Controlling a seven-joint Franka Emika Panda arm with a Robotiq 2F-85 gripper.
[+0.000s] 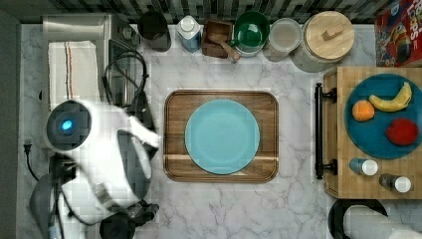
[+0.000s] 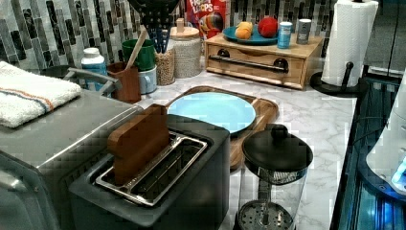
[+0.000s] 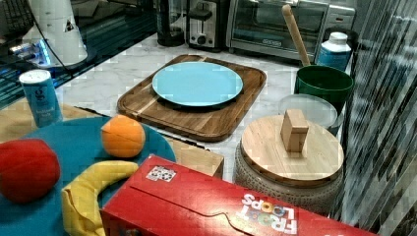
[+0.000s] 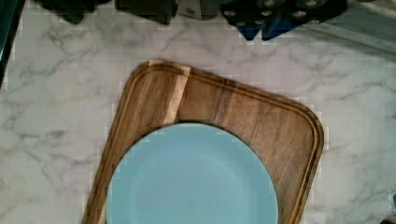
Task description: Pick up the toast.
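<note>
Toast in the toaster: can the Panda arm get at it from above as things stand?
Probably yes. The toast stands upright in the toaster slot, its upper half sticking out, and nothing covers it in the left view. The coffee press beside the toaster is slightly lower, so a vertical approach looks free.

The arm (image 1: 99, 149) is your classic glossy white plastic shell, all rounded chunky segments with darker grey bands where the joints meet. In the top view one joint cap is a dark grey disc with a small glowing blue light (image 1: 66, 125) in the middle. Black cables (image 1: 124, 69) loop off the side of it, and a thinner black cord runs down by the lower segment. In the right view the white base column (image 3: 54, 29) carries a small dark marking and sits in a blue glow. In the left view there's a slice of white shell (image 2: 390, 143) with the same blue light.
</note>
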